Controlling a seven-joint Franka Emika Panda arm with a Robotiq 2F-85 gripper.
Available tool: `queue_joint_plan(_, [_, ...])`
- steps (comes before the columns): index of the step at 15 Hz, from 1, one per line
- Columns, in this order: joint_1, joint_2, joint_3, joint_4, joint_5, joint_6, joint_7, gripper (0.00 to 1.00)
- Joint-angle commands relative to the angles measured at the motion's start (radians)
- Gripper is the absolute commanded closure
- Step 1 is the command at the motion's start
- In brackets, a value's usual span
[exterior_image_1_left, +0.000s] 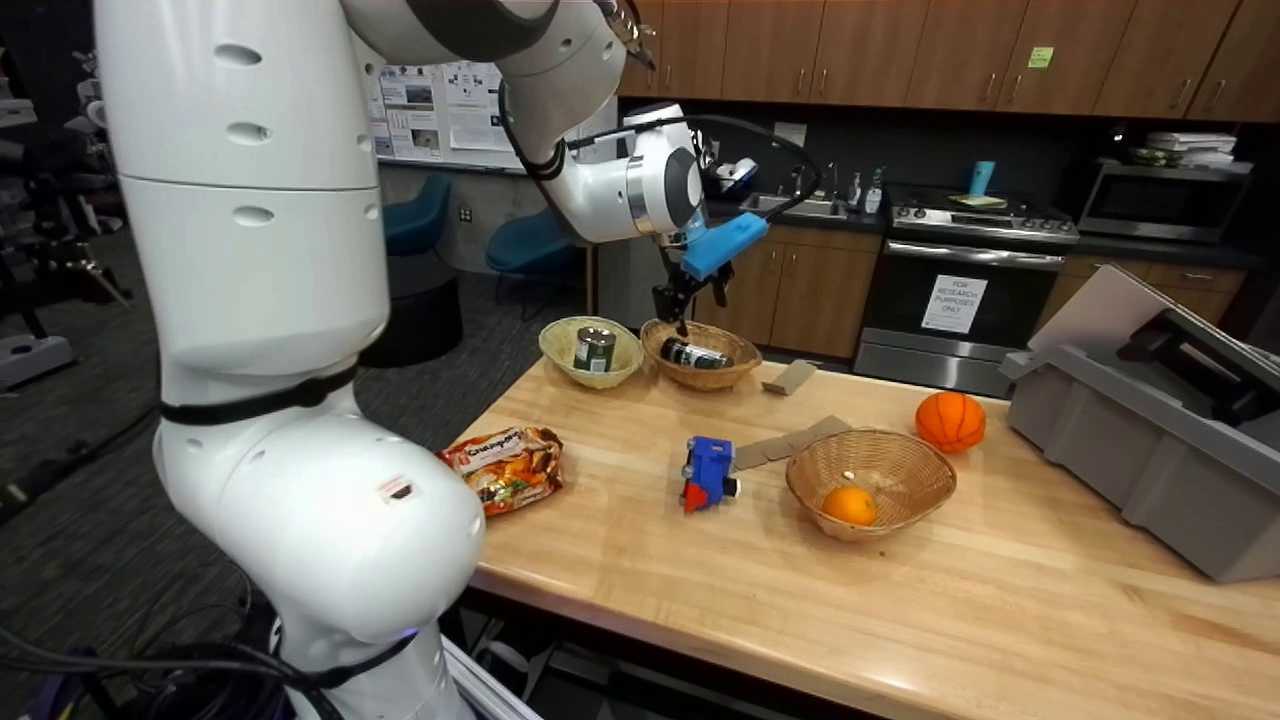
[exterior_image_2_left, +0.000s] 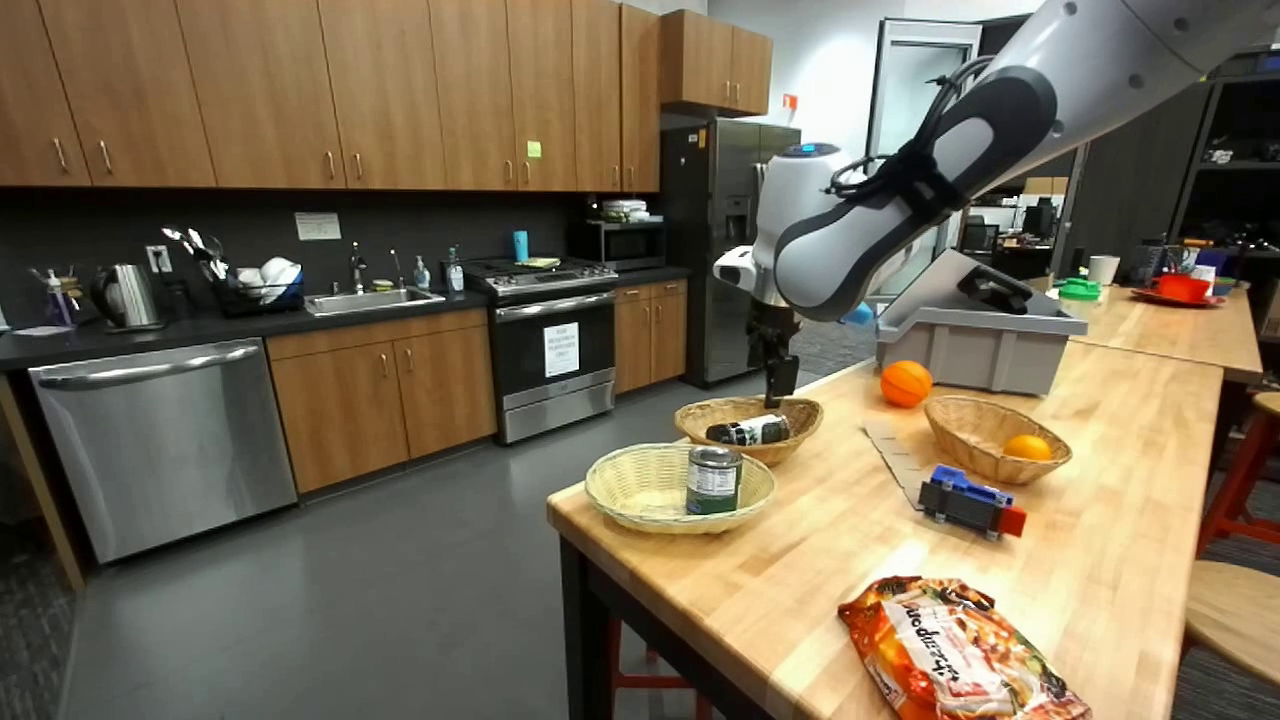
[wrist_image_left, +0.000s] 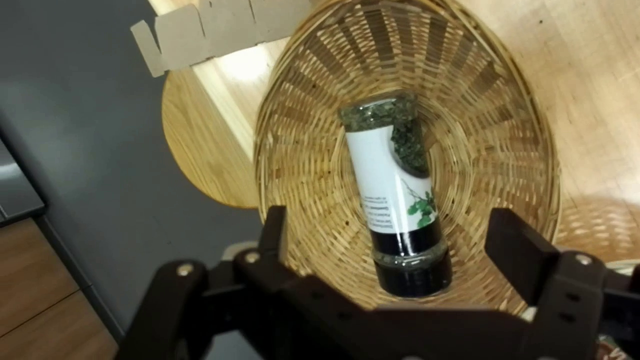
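My gripper (wrist_image_left: 387, 215) is open and empty. Its two dark fingers stand wide apart in the wrist view, above a brown wicker basket (wrist_image_left: 315, 165). A spice jar (wrist_image_left: 395, 185) with green flakes, a white label and a black cap lies on its side in this basket, its cap end between the fingers in the picture. The fingers do not appear to touch it. The gripper hangs pointing down over the basket in both exterior views (exterior_image_1_left: 700, 310) (exterior_image_2_left: 775, 390). The jar also shows there (exterior_image_1_left: 697, 355) (exterior_image_2_left: 748, 431).
A pale basket (exterior_image_1_left: 560, 365) with a can (exterior_image_1_left: 594, 350) stands beside the brown one. Farther along are a blue toy (exterior_image_1_left: 708, 470), a noodle packet (exterior_image_1_left: 508, 468), a basket (exterior_image_1_left: 920, 465) with an orange (exterior_image_1_left: 849, 505), an orange ball (exterior_image_1_left: 950, 421), cardboard (exterior_image_1_left: 790, 443) and a grey bin (exterior_image_1_left: 1130, 460).
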Motion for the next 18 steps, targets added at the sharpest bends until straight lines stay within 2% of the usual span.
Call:
queue_joint_plan(1, [-0.009, 0.024, 0.001, 0.057, 0.019, -0.002, 0.002, 0.00])
queue_joint_plan(12, [-0.043, 0.097, -0.001, 0.065, 0.065, -0.016, -0.019, 0.00])
queue_joint_plan(18, [-0.043, 0.142, 0.000, 0.095, 0.053, -0.017, -0.012, 0.00])
